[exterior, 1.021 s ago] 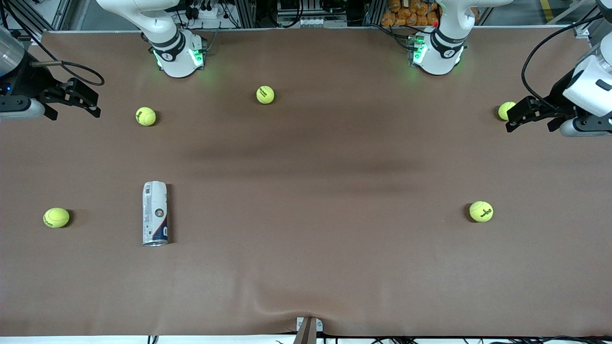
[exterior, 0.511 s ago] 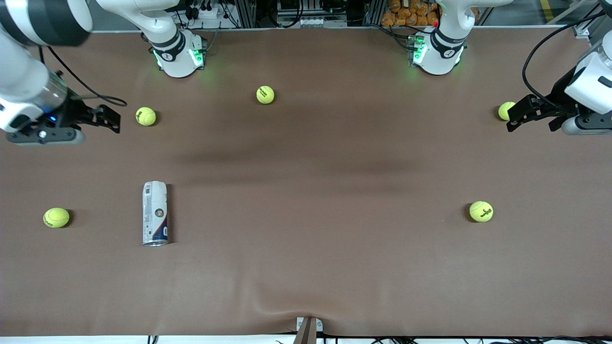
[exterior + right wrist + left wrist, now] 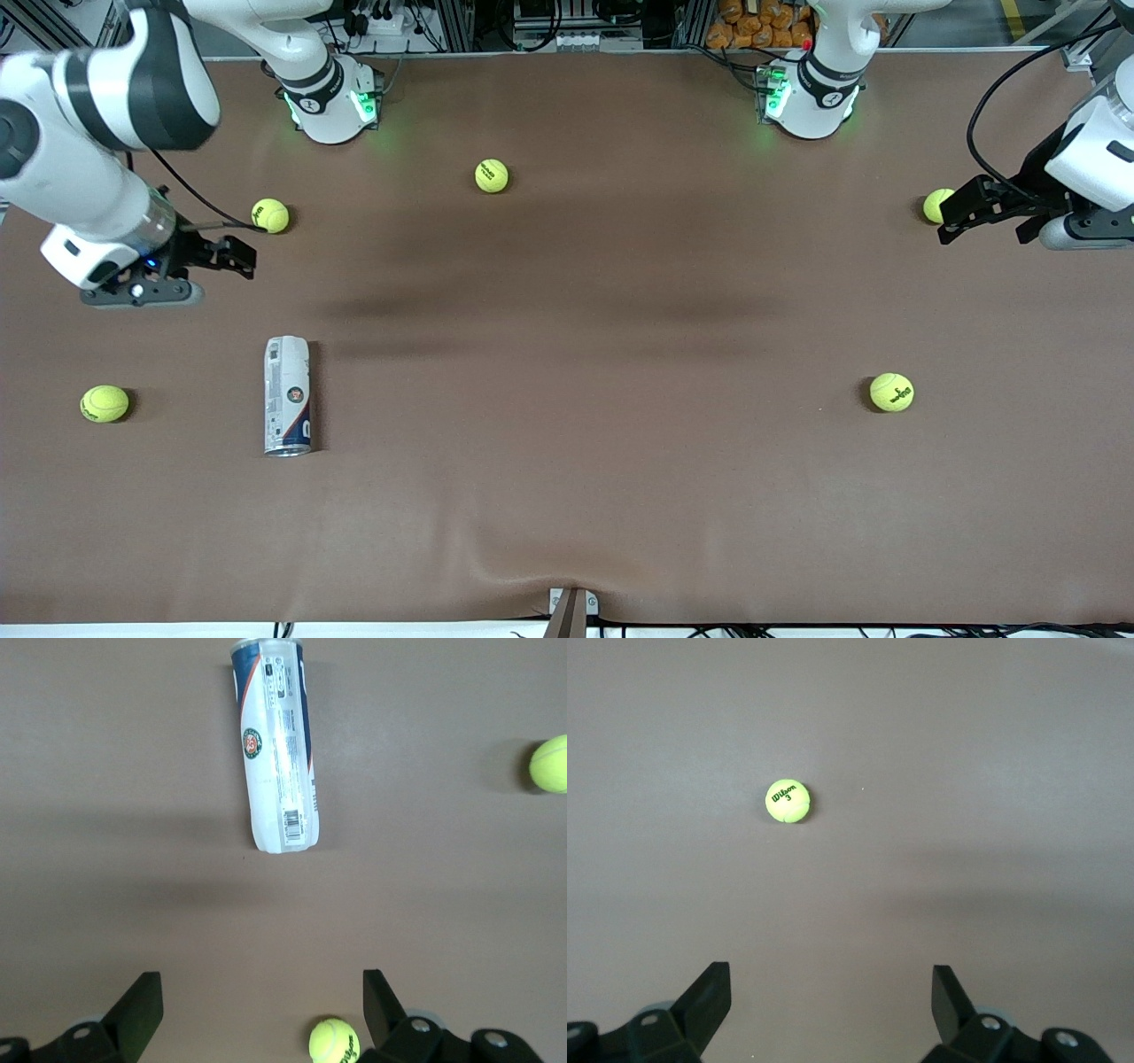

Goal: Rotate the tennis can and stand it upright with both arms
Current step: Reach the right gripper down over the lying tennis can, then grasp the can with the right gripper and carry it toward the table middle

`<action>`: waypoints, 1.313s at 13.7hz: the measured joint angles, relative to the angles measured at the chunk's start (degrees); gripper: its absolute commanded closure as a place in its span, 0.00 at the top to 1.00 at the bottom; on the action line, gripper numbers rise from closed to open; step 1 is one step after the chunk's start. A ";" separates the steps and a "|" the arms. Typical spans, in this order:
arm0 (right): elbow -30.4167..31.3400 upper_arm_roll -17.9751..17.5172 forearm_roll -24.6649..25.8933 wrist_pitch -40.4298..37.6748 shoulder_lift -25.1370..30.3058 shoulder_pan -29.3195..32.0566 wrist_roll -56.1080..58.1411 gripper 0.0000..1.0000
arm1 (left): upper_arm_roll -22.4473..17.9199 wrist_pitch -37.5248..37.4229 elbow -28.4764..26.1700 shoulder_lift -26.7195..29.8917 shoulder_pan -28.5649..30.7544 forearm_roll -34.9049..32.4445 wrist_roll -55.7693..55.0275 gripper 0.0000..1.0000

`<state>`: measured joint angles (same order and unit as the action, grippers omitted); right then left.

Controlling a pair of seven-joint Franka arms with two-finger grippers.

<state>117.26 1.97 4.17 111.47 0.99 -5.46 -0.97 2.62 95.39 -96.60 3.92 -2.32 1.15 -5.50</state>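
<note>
Brown cloth covers your whole surface [image 3: 567,496], matte and soft, with a small pucker at the edge nearest the front camera. Working away from that edge, you meet the tennis can [image 3: 287,395] first: it lies flat on its side toward the right arm's end, silver rim pointing at the camera, a slim glossy cylinder with a white and dark-blue label. Being round and slick, it may roll away if you push it off-centre, and thin plastic could buckle under a hard squeeze. A fuzzy tennis ball [image 3: 104,403] sits near it, and another [image 3: 891,392] lies toward the left arm's end; either would skitter off if an arm clips it.

Farther up, your right gripper [image 3: 232,257] hangs over bare cloth between the can and a third ball [image 3: 269,215], jaws apart and empty. Watch that ball on the way down; in the right wrist view it sits just beside one finger [image 3: 376,992].

Your left gripper [image 3: 961,213] waits over the surface's other end, jaws apart, well away from the can, so expect a long reach across.
</note>
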 measured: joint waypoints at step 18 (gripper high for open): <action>-1.11 0.28 2.81 27.55 -25.21 1.87 -3.97 1.00 | 0.08 0.00 0.04 -0.46 -1.25 0.00 -0.11 1.00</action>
<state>116.15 2.24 6.98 139.02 -24.22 -3.60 -4.94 2.70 95.39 -96.57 3.46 -3.57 1.16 -5.61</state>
